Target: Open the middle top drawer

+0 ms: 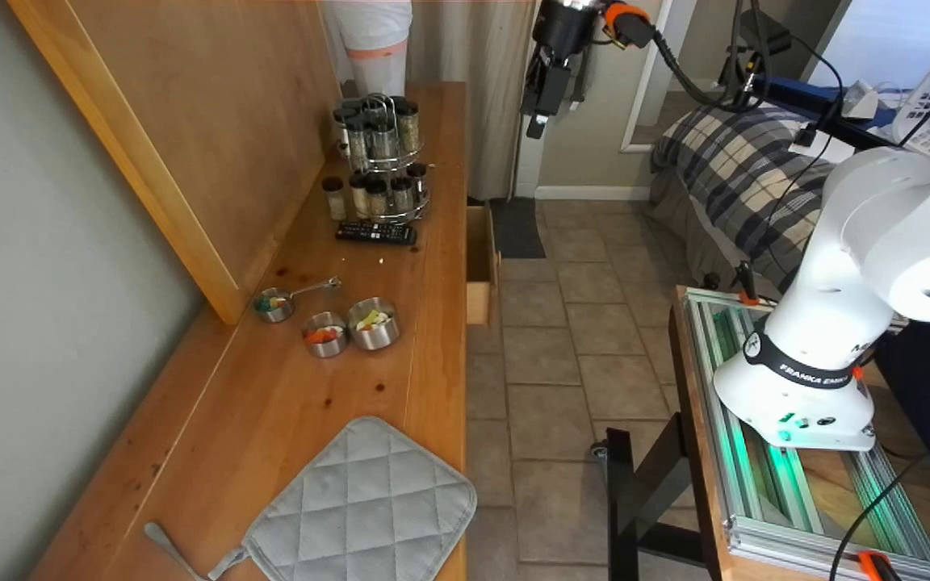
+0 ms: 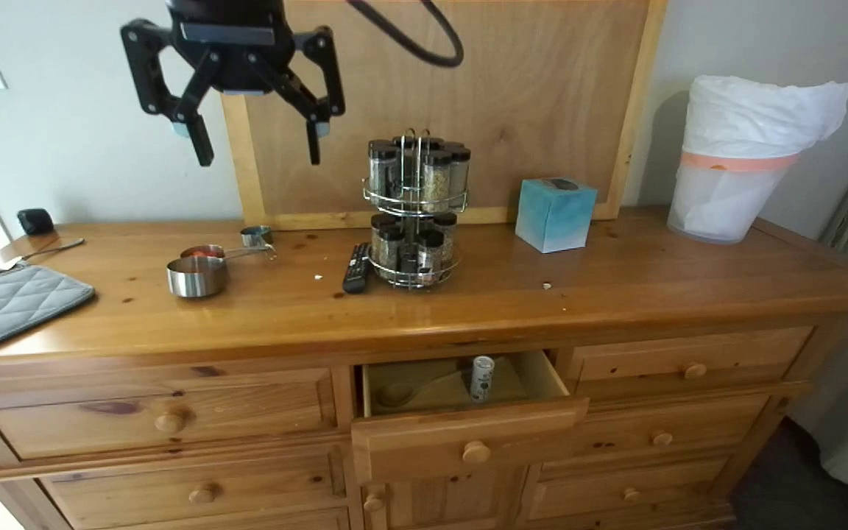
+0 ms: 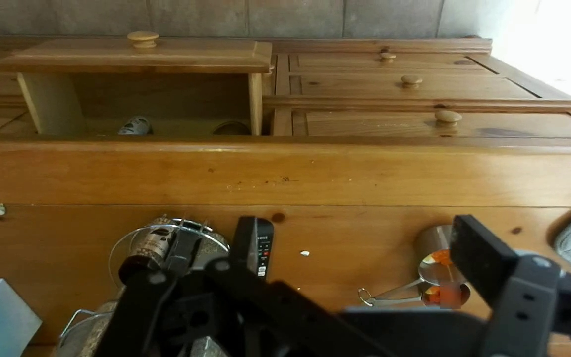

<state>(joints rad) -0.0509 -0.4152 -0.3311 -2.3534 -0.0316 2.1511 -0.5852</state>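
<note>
The middle top drawer (image 2: pixel 417 446) stands open beneath the counter (image 2: pixel 284 313), near the middle of its front edge, as the gripper (image 2: pixel 260 154) hangs wide and without a load, higher than the counter and well apart from the drawer. By our judgement the drawer is a light, stiff wooden box, sturdy enough for a firm pull, though it may bind if drawn askew; its smooth round knob (image 2: pixel 476 452) could slip but offers the best hold, drawn straight away from the front edge. Inside, a small labelled container (image 2: pixel 481 378) stands upright, and a spoon-like shape (image 2: pixel 394 395) is too dim to name. The counter hides how far back the drawer runs.
</note>
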